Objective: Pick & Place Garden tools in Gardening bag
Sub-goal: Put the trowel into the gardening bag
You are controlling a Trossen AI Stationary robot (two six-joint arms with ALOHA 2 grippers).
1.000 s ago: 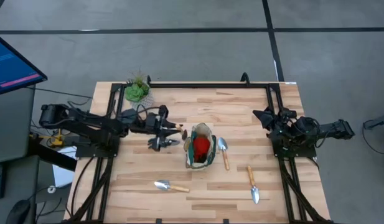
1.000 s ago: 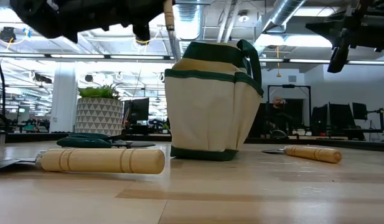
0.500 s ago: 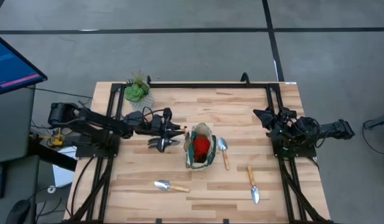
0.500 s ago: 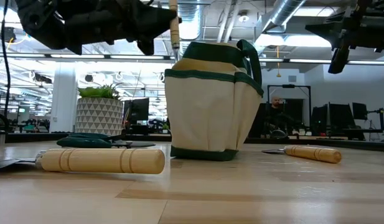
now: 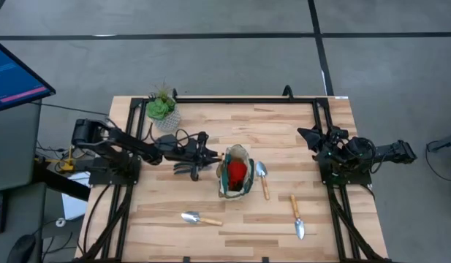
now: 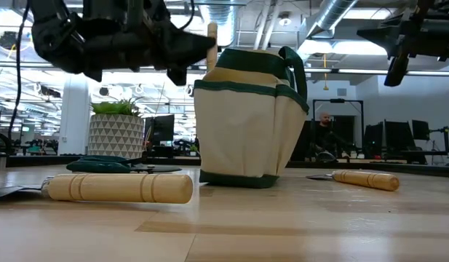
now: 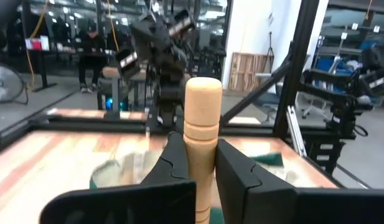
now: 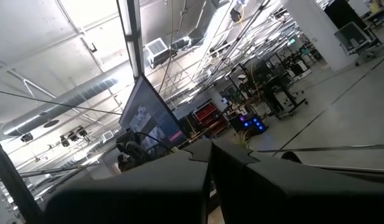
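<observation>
Lowering a wooden-handled trowel (image 7: 201, 134) into the left side of the gardening bag (image 5: 235, 174), the left tool (image 5: 208, 154) was clamped on the handle, which stood up between its fingers (image 7: 173, 163) in the left wrist view. From above, that tool hung just beside the bag's left edge, above the table (image 5: 283, 131); the low view put the handle's end above the bag's rim. So the step in hand looked like the delivery of this trowel, already down in the bag's left side. The next move would call for opening the tool at the left side of the bag's mouth, where a red item (image 5: 236, 171) already showed, and letting the trowel go where it was. Three more trowels lay on the table: one (image 5: 262, 177) just right of the bag, one (image 5: 199, 218) nearer the front, one (image 5: 296, 215) to the right. The right tool (image 5: 305, 135), shut and empty, waited at the table's right edge.
</observation>
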